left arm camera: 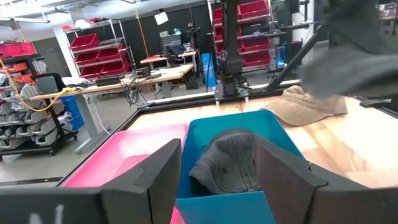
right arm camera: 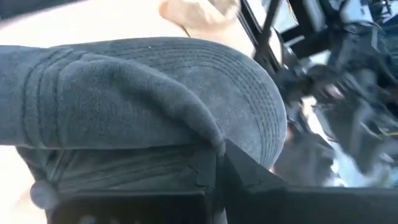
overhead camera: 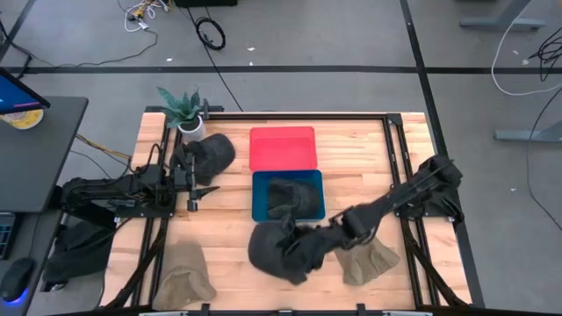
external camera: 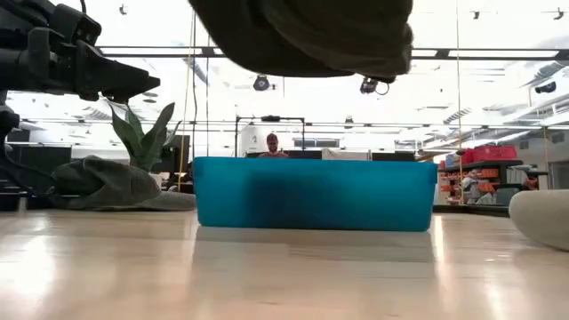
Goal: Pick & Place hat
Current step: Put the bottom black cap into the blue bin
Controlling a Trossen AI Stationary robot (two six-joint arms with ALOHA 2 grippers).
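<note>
You have five hats on the desk [overhead camera: 351,149]: one grey hat [overhead camera: 279,250] gripped by the right gripper [overhead camera: 309,239] and lifted off the wood near the blue bin [overhead camera: 260,211], a second [overhead camera: 293,195] inside that bin, a third [overhead camera: 209,154] by the plant [overhead camera: 183,107], and two tan ones [overhead camera: 183,274] at the near corners. Two bins — blue and a red bin [overhead camera: 283,147]. Your left gripper [overhead camera: 200,190] hangs open and empty at the left. Beyond the desk, shelving with red crates [left arm camera: 252,9].
</note>
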